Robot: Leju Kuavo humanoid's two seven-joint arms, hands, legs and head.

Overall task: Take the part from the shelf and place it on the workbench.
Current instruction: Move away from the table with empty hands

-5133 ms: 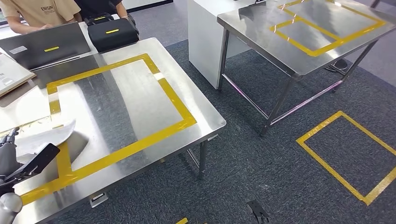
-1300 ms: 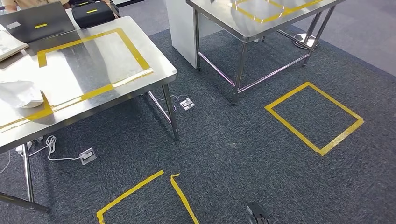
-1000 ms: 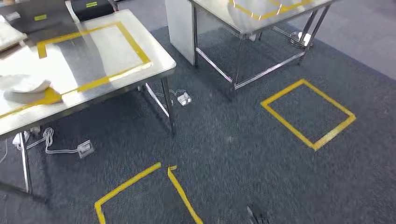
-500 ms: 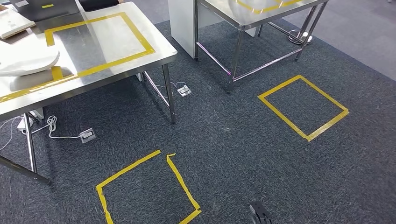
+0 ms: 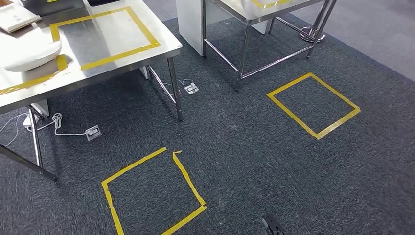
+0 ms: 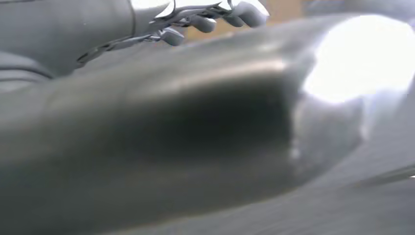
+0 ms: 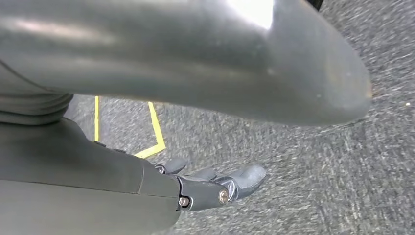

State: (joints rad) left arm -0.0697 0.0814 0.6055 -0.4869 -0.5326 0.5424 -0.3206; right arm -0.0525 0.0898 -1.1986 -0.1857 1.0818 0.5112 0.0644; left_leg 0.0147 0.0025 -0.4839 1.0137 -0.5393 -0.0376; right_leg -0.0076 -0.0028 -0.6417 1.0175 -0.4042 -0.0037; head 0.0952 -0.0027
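The white curved part [image 5: 27, 51] lies on the steel workbench [image 5: 122, 46] at the upper left of the head view, across the yellow tape frame, with nothing touching it. In the left wrist view my left hand [image 6: 147, 127] is a blurred thick thumb with its light grey fingers [image 6: 215, 17] spread beyond it, holding nothing. My right hand [image 7: 205, 188] hangs over the dark carpet in the right wrist view, fingers stretched out and empty.
A second steel table [image 5: 254, 7] and a white cabinet [image 5: 188, 24] stand at the back. Yellow tape squares [image 5: 151, 196] [image 5: 313, 105] mark the carpet. Cables and floor sockets [image 5: 92, 132] [image 5: 191, 88] lie under the workbench. A flat box [image 5: 17, 17] sits at the workbench's far end.
The camera has drawn back from the workbench, so the scene has shifted up and left. Five seconds ago my left hand was beside the part; now the part lies alone.
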